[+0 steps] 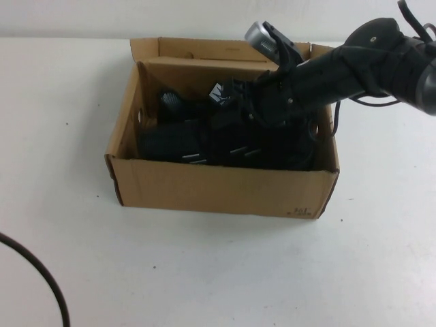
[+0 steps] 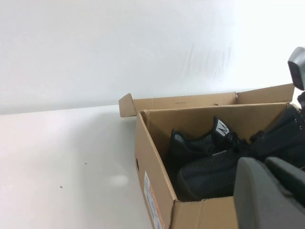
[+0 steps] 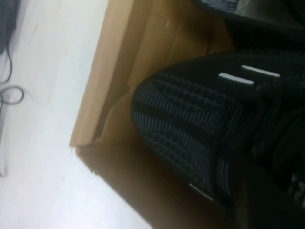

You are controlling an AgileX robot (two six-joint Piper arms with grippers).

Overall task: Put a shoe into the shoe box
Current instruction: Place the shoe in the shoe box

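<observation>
1. Box: open on table, holds two black shoes side by side; the shoe lies inside, under right gripper.
2. Risk: arm reaches deep in box; lifting out w/o letting go may drag the shoe or tip box.
3. Right gripper: fingers hidden, cannot tell.
4. Left gripper: near box corner, state not visible.

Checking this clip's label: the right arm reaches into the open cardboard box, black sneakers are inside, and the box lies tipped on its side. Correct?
Not quite. The shoe box stands upright on the table with its open top facing up, as the high view shows. The rest holds: the right gripper is down inside the box among the black sneakers. The left gripper is beside the box.
</observation>
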